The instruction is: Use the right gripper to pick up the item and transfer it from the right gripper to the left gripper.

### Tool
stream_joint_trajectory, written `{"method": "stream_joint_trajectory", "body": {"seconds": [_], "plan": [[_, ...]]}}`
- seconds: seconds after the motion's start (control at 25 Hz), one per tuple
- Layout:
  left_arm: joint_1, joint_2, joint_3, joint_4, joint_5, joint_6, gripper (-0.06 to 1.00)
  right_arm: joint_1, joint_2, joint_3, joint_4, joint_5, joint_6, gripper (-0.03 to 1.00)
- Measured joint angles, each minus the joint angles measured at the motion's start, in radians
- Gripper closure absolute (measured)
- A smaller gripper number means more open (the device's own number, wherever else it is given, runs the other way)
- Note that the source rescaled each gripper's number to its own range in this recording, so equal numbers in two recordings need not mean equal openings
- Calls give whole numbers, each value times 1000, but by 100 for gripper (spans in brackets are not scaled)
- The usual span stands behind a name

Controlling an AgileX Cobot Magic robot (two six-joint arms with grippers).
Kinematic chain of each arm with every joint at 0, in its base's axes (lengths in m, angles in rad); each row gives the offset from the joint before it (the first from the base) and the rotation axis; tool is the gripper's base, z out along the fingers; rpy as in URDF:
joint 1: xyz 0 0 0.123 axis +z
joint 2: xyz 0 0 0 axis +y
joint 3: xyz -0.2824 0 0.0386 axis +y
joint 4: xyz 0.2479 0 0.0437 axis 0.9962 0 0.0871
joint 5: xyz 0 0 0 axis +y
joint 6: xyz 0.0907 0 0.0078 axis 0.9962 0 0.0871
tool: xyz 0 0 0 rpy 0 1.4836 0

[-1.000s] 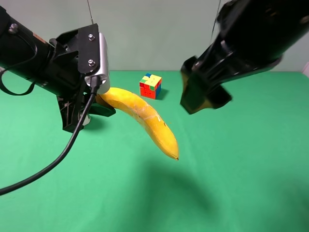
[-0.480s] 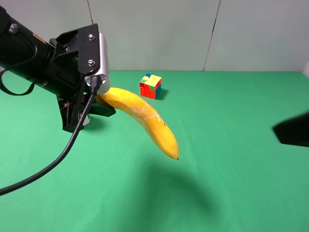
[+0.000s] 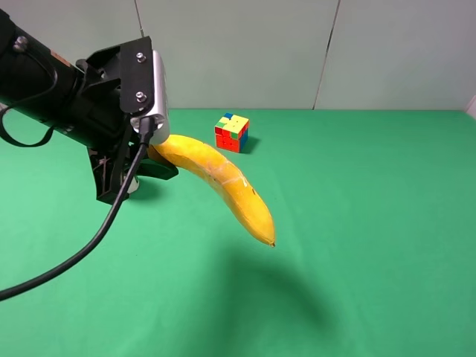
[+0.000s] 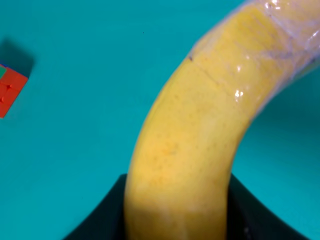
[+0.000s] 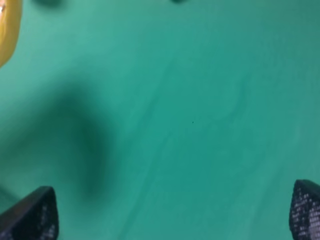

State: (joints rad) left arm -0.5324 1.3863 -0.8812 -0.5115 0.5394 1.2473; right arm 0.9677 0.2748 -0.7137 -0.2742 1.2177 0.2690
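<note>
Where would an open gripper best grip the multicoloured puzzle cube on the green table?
Across two opposite flat side faces of the multicoloured puzzle cube, coming straight down: it sits flat on the green table, with nothing close beside it.

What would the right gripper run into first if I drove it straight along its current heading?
Probably the bare green tabletop: the open jaws of the right gripper frame only cloth and shadow. The banana sits at the edge of its wrist view, off that line; depth is unclear.

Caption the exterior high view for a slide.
Left gripper, jaws shut on one end, holds the banana above the green table; puzzle cube behind.
</note>
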Motion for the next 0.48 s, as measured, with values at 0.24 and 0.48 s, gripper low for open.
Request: {"method": "stream_joint_trajectory", "body": {"seconds": [0.24, 0.48], "plan": [[0, 0, 0, -1, 0, 0, 94, 0, -120, 77, 36, -18, -44, -3], [0, 0, 0, -1, 0, 0, 94, 0, -224, 175, 140, -114, -94, -3]]}}
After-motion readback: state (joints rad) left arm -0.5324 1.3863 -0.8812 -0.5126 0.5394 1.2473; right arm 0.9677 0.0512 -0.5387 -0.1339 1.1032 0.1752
